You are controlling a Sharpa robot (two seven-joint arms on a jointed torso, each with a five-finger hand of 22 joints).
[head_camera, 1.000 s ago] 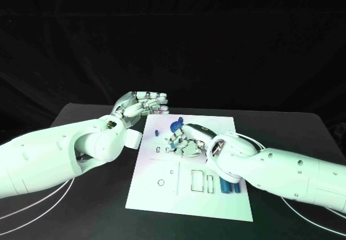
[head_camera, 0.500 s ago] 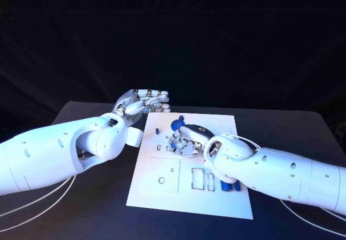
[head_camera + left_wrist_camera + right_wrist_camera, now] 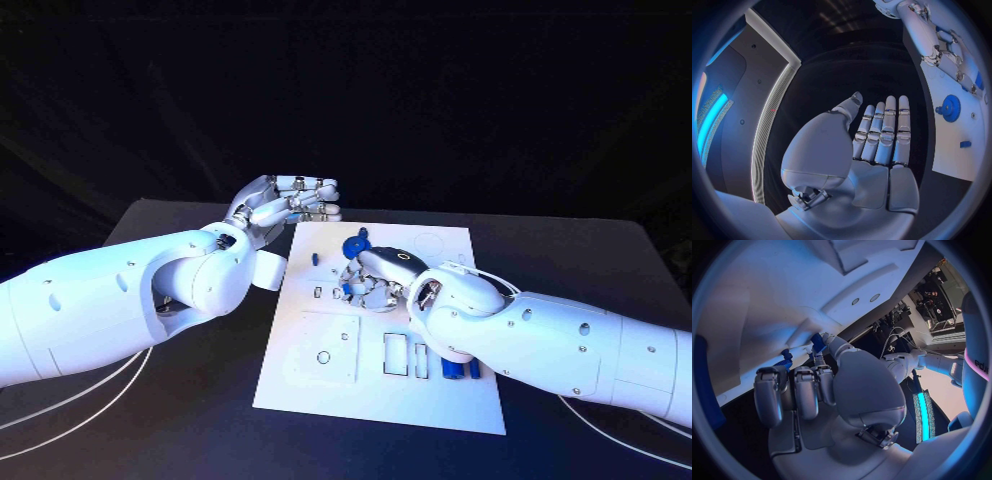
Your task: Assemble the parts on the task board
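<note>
Black bench [image 3: 173, 420] carries the white task board [image 3: 346, 390]. Right robot hand [image 3: 378, 283] curls over the board's middle, pinching a small blue part [image 3: 817, 343] above it (a blue gear [image 3: 355, 244] sits just beyond). Left robot hand [image 3: 286, 205] hovers released, fingers straight, beside the board's far corner.

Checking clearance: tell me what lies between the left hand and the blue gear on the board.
In the left wrist view, only bare white task board and dark table separate the left hand from the blue gear.

task board [image 3: 325, 385] mid-table [image 3: 173, 420] | left hand [image 3: 283, 205] behind its far-left corner | right hand [image 3: 372, 285] over it
</note>
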